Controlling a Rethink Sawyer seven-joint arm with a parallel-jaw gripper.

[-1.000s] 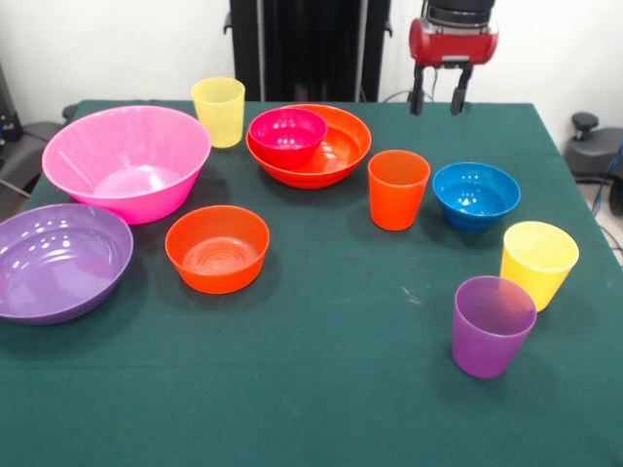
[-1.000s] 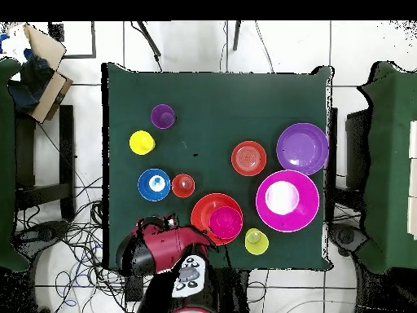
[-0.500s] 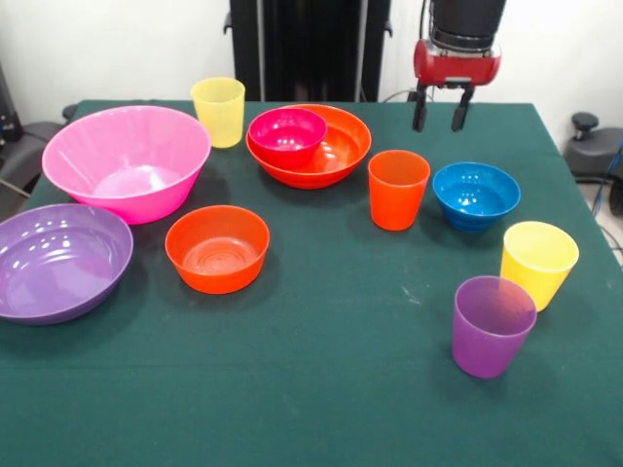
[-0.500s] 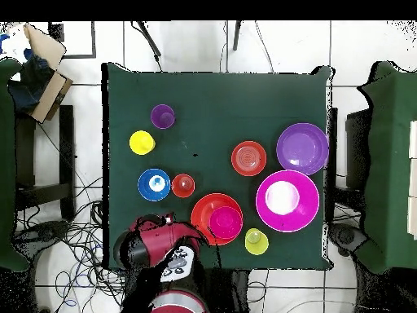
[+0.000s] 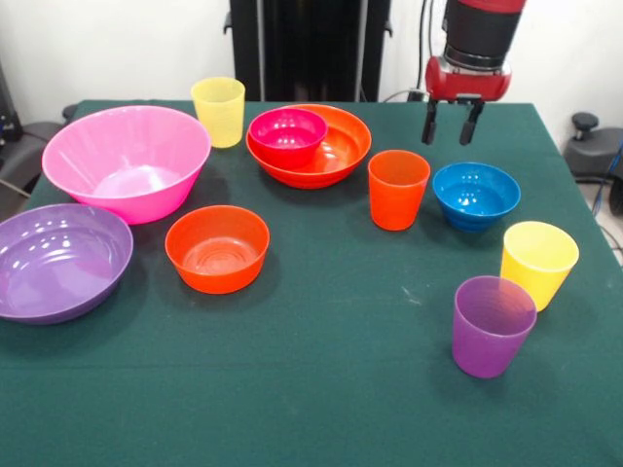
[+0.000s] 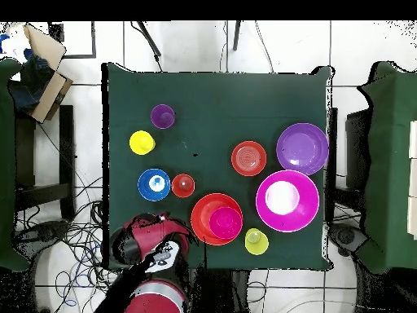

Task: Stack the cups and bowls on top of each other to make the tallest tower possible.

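Spread apart and holding nothing, the fingers of the gripper [image 5: 451,123] are hanging above the table's [image 5: 321,389] far edge, toward its far right corner, just behind the blue bowl [image 5: 476,194].

Working from the near edge: the purple cup [image 5: 493,325] is standing nearest, toward the right edge, with a yellow cup [image 5: 538,263] just behind it. Against the left edge the wide purple bowl [image 5: 58,259] is sitting, and beside it, nearer the middle, the small orange bowl [image 5: 217,247]. Further back, the orange cup [image 5: 398,189] is standing upright beside the blue bowl, and the big pink bowl [image 5: 127,161] is resting empty toward the far left corner. At the far edge the magenta bowl [image 5: 288,135] is already lying inside the wide orange bowl [image 5: 321,151], with the second yellow cup [image 5: 219,111] just to their left.

No tower is standing yet; only that one pair is nested. The arm appears to be approaching a first pick, probably the blue bowl or the orange cup. That calls for lowering the open fingers over one rim wall, closing, lifting clear, and carrying the piece toward the pink base.
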